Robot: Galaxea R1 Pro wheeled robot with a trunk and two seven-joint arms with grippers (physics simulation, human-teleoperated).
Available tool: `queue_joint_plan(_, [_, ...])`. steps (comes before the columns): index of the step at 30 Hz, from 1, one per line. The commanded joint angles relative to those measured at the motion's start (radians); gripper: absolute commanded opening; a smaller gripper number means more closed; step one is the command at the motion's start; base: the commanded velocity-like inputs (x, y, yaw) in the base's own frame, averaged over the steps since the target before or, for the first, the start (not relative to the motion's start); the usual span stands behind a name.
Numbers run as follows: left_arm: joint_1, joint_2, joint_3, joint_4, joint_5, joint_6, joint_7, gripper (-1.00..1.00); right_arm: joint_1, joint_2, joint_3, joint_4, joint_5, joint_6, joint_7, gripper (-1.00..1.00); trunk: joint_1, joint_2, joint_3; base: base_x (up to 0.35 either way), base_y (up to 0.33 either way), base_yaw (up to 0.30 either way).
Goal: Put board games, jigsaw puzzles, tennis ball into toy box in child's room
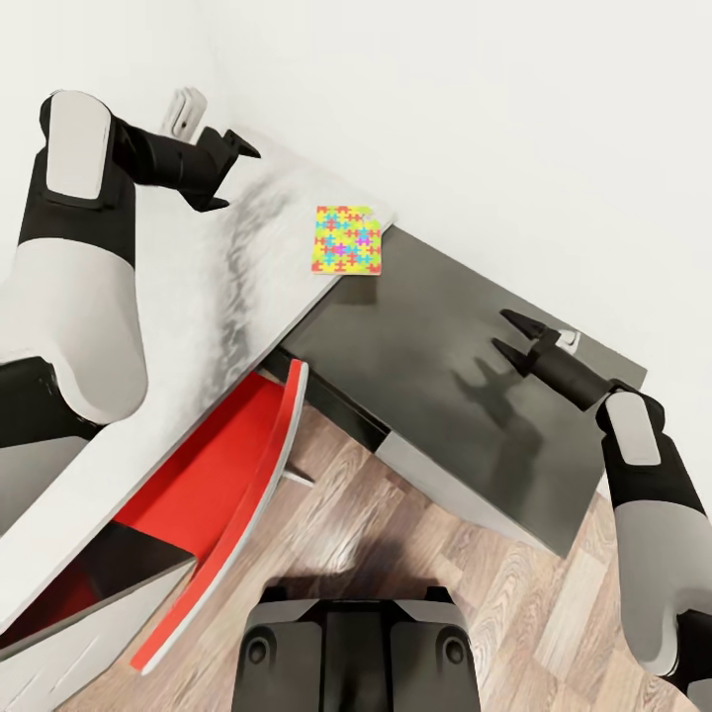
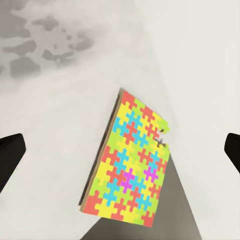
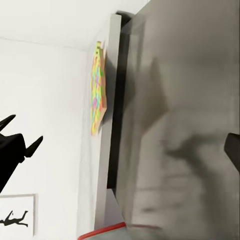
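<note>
One jigsaw puzzle [image 1: 346,239], a flat slab of bright interlocking pieces, lies at the far corner of the table's light grey top [image 1: 188,326], where it meets the dark grey wing [image 1: 445,366]. My left gripper [image 1: 235,176] hovers open over the light top, left of the puzzle and apart from it. In the left wrist view the puzzle [image 2: 130,160] lies ahead between the spread fingertips [image 2: 10,150]. Over the dark wing, to the puzzle's right, my right gripper [image 1: 506,334] hangs open and empty; its wrist view catches the puzzle [image 3: 97,90] edge-on. The toy box, board games and tennis ball are out of view.
A red chair with a curved back stands at the table's front edge, on the wood-plank floor [image 1: 445,564]. White wall runs right behind the table. A black-silhouette picture [image 3: 17,217] hangs on the wall. My base [image 1: 356,648] is close to the table's inner corner.
</note>
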Motion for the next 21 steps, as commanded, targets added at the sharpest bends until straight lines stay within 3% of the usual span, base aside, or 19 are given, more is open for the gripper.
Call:
queue_joint_plan(1, [-0.001, -0.001, 0.004, 0.0, 0.01, 0.002, 0.01, 1.0, -0.001, 0.0, -0.002, 0.0, 0.0, 0.006, 0.002, 1.0, 0.001, -0.002, -0.001, 0.0, 0.0, 0.057])
queue_joint_plan(10, [0.003, 0.0, 0.007, 0.002, 0.011, 0.003, 0.004, 1.0, -0.001, -0.061, -0.004, 0.052, -0.006, 0.001, 0.01, 1.0, 0.001, -0.002, -0.001, 0.0, 0.0, 0.028])
queue_joint_plan(21, [0.005, 0.0, 0.01, 0.003, 0.012, 0.003, 0.002, 1.0, -0.002, -0.09, -0.004, 0.099, -0.009, -0.001, 0.012, 1.0, 0.001, -0.002, -0.001, 0.0, 0.0, 0.008])
